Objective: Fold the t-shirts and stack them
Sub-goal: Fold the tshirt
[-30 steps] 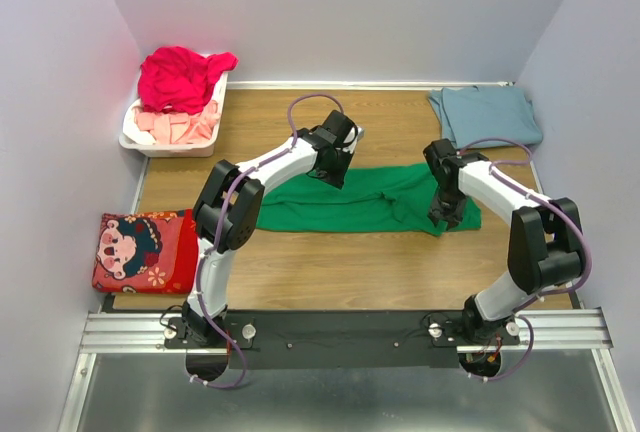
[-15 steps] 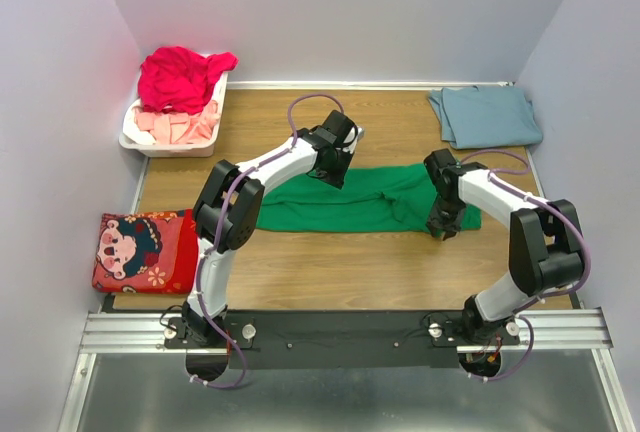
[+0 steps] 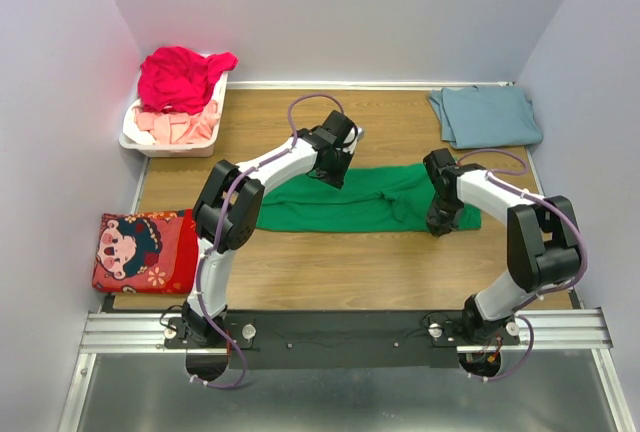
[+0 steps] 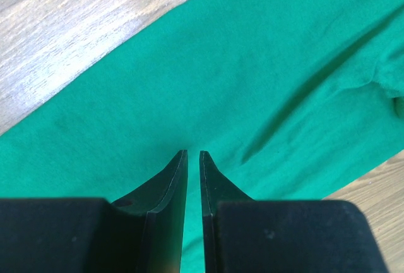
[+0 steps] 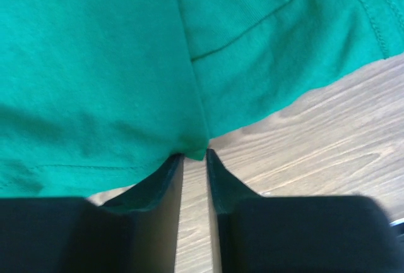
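Note:
The bright green t-shirt (image 3: 350, 202) lies folded into a long strip across the middle of the table. My left gripper (image 3: 331, 174) sits on its far edge. In the left wrist view the gripper (image 4: 193, 153) is shut with a hairline gap, its tips on flat green cloth (image 4: 265, 71). My right gripper (image 3: 440, 224) is at the shirt's near right edge. In the right wrist view it (image 5: 194, 153) is shut on a puckered corner of the green hem (image 5: 126, 64). The folded blue-grey t-shirt (image 3: 485, 115) lies at the back right.
A white basket (image 3: 135, 140) at the back left holds a magenta-red t-shirt (image 3: 180, 77) and a pale pink one (image 3: 175, 127). A red cartoon-print cloth (image 3: 145, 250) lies at the left front. Bare wood (image 5: 315, 134) shows in front of the green shirt.
My right gripper has moved down onto the green shirt's near right edge. The left arm and the shirt have not visibly moved.

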Controlling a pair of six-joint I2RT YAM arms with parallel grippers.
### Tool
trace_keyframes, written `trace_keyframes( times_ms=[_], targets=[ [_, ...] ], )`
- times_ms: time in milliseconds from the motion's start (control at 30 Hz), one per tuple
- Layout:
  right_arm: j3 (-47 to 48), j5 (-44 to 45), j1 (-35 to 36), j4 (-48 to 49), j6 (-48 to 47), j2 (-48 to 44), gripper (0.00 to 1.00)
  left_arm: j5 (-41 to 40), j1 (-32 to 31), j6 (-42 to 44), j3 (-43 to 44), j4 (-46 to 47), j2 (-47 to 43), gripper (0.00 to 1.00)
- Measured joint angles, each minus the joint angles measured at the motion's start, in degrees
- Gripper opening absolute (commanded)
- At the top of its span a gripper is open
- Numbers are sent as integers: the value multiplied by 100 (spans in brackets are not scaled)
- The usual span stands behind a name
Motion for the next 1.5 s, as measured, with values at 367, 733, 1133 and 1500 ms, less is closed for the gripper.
trace_keyframes(
  times_ms=[367,733,1133,1500],
  targets=[
    [63,7,-2,116,-55,35,1,0,0,0,-63,0,0,22],
    [1047,197,-7,-280,-146,-363,1,-2,0,0,-63,-4,0,21],
    [2127,662,-20,-236,-446,382,1,0,0,0,61,9,0,21],
    [3329,820,-157,413,-737,1679,1,2,-26,-7,249,103,0,20]
  ],
)
